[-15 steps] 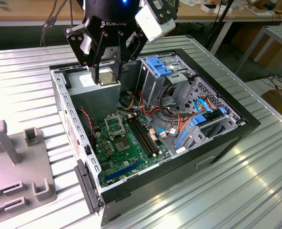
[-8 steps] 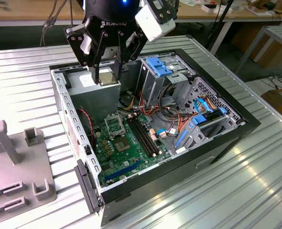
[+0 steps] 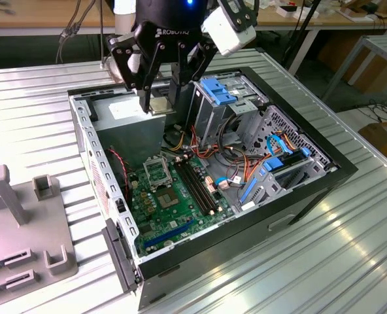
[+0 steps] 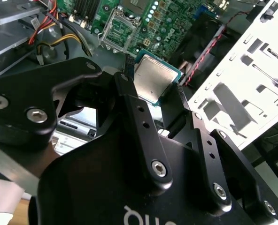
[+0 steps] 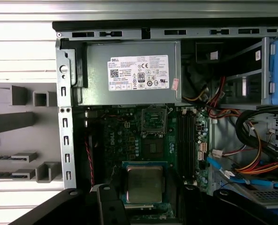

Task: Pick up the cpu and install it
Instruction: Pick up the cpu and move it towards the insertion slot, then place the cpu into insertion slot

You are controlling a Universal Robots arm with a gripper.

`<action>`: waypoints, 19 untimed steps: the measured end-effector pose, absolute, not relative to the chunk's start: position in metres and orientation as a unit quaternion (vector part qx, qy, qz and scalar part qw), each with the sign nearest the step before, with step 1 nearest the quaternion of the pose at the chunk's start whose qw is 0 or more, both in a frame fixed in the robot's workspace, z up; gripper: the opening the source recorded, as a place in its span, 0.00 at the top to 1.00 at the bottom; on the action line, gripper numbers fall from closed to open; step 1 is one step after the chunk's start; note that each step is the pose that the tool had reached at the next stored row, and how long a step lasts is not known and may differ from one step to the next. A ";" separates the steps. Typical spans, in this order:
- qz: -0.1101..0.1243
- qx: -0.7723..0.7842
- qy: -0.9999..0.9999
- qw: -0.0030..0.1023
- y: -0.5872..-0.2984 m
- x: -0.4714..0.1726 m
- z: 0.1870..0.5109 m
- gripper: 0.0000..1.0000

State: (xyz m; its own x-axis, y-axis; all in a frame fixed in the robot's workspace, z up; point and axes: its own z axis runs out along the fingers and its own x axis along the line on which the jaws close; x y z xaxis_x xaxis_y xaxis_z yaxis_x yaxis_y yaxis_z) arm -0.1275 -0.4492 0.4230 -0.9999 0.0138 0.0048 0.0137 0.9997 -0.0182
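The black gripper (image 4: pixel 154 82) bulks closest to us in the second wrist view. Its two fingers (image 4: pixel 140 119) pinch the cpu (image 4: pixel 153 77) by opposite edges, the chip's metal lid turned toward that camera.

In the exterior view we see the cpu hanging in the air over the open computer case (image 3: pixel 324 173), in front of the grey power supply (image 3: pixel 131 131) and touching nothing but the fingers. Below it lies the green motherboard (image 3: pixel 180 203), with the square socket (image 3: pixel 155 171) near the power supply — cpu and socket are well apart.

Dark memory slots (image 3: pixel 197 186) run beside the socket. Toward the exterior view's right sit blue drive brackets (image 3: pixel 221 88) and a tangle of red, orange and yellow cables (image 3: pixel 246 167). The case lies on its side on the ribbed metal desk (image 3: pixel 350 261) — and a grey fixture (image 3: pixel 23 216) stands on the desk at the exterior view's left.
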 end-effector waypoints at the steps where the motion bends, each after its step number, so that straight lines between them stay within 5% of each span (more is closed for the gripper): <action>1: 0.009 -0.007 -1.000 0.002 -0.449 -0.125 0.423 0.53; 19: 0.010 -0.007 -1.000 0.002 -0.450 -0.112 0.419 0.53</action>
